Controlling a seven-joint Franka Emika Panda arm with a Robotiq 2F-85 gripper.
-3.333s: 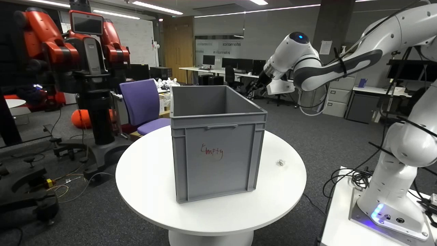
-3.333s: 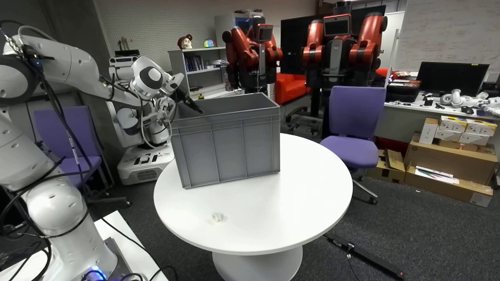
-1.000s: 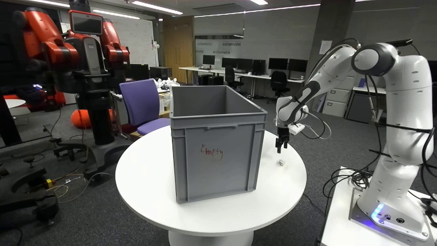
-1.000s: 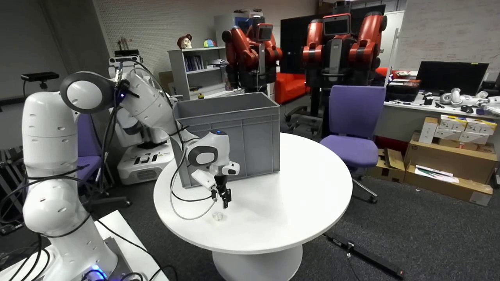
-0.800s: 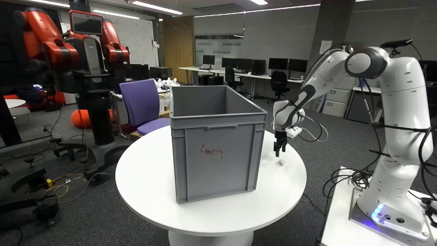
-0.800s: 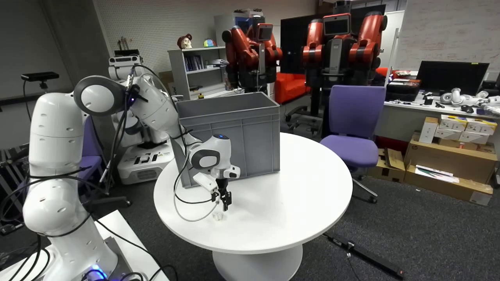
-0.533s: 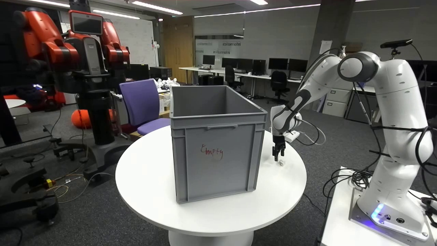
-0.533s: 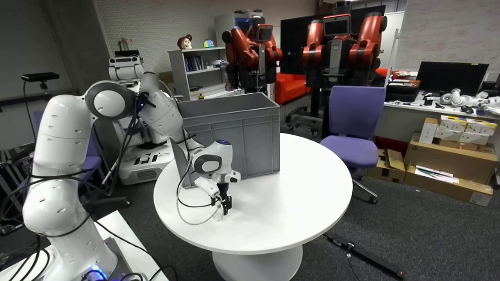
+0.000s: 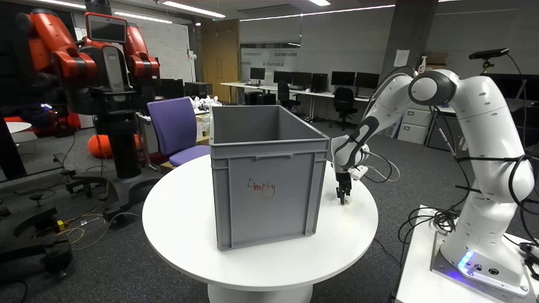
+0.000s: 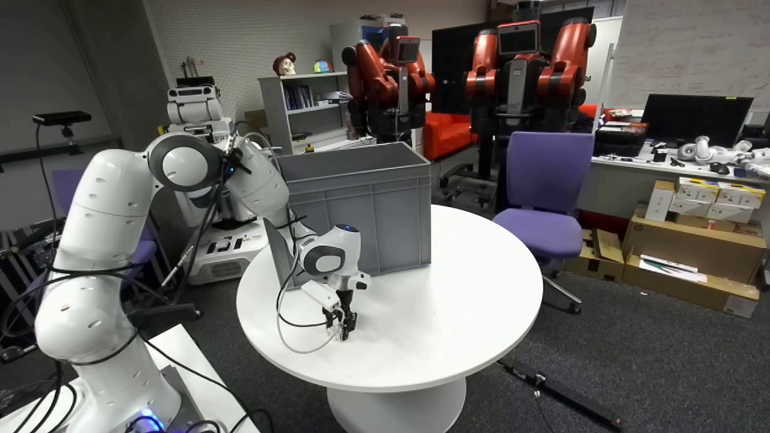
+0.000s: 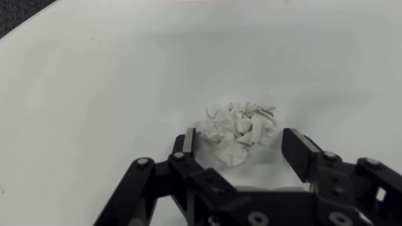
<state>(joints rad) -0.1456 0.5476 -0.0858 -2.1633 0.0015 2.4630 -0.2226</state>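
Your pincer straddles a crumpled piece of white paper on a round white desk, its jaws standing parted and aimed down at the surface. In the wrist view, the paper lies between the two finger pads, closer to the pad at the left of that view, where contact cannot be made out; a visible gap separates it from the pad at the right. Your Panda arm reaches over the desk from a white stand, dark cables looped along its links. Near the pincer, a tall grey plastic crate stands upright on the same desk, the word "Empty" handwritten in red on its end wall in an exterior view. A purple chair sits by the desk's edge in both exterior views. In the background of an exterior view, two red Baxter robots stand near a red sofa, with cardboard boxes stacked on the floor beyond the chair. An orange ball shows behind a Baxter's pedestal in an exterior view.
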